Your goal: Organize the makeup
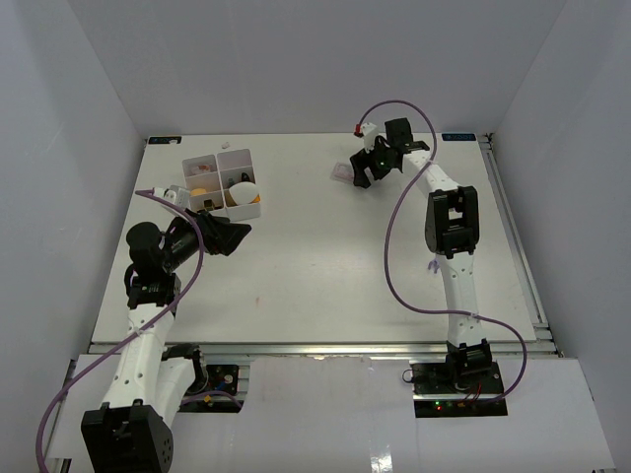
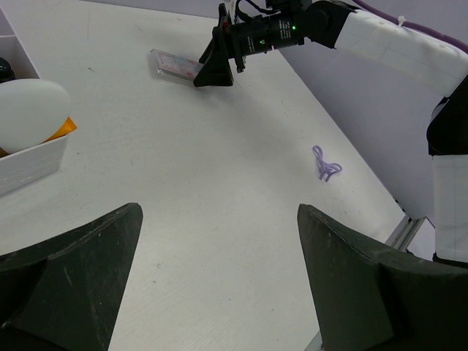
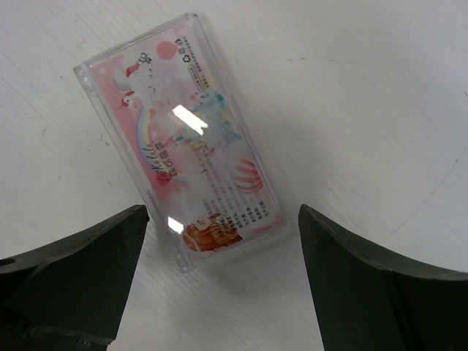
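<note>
A clear flat packet with a pink printed card inside lies flat on the white table, toward the far edge and right of centre. In the right wrist view its long side runs at a slant, and its near end lies between the two dark fingertips. The right gripper stands over it with the jaws spread wide, one finger on each side of that end, gripping nothing. Well apart, at the far left, stands a white compartmented box. A pale egg-shaped sponge sits in its near compartment, with something orange under it. The left gripper is just beside that box, jaws fully apart and empty.
</note>
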Robot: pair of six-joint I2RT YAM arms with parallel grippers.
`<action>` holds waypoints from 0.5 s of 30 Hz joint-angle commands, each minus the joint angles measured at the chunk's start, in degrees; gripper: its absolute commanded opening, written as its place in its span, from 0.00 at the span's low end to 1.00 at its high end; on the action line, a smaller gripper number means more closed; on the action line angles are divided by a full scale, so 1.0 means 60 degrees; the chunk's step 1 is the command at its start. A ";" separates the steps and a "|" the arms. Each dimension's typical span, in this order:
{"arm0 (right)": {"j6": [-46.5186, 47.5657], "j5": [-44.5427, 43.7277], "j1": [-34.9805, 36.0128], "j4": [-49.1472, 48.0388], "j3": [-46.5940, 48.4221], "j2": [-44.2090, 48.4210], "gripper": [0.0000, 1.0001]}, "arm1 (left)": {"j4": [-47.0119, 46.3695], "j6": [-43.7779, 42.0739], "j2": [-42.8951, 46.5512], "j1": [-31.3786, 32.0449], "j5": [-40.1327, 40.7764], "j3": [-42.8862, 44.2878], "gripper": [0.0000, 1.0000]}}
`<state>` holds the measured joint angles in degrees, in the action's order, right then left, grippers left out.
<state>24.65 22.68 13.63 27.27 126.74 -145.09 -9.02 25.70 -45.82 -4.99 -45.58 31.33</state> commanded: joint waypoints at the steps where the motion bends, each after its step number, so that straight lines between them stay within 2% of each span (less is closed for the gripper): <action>1: 0.0258 -0.0011 0.0111 0.0038 0.0519 -0.0126 0.90 | 0.0004 -0.0167 0.0049 0.0041 0.0028 -0.0066 0.98; 15: 0.0936 -0.0170 0.0236 0.0368 0.0589 -0.0225 0.90 | 0.0023 -0.0181 0.0049 0.0041 0.0053 -0.0066 0.98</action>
<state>28.87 22.39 14.75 28.74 127.54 -145.26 -9.02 25.64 -45.82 -4.99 -45.45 31.33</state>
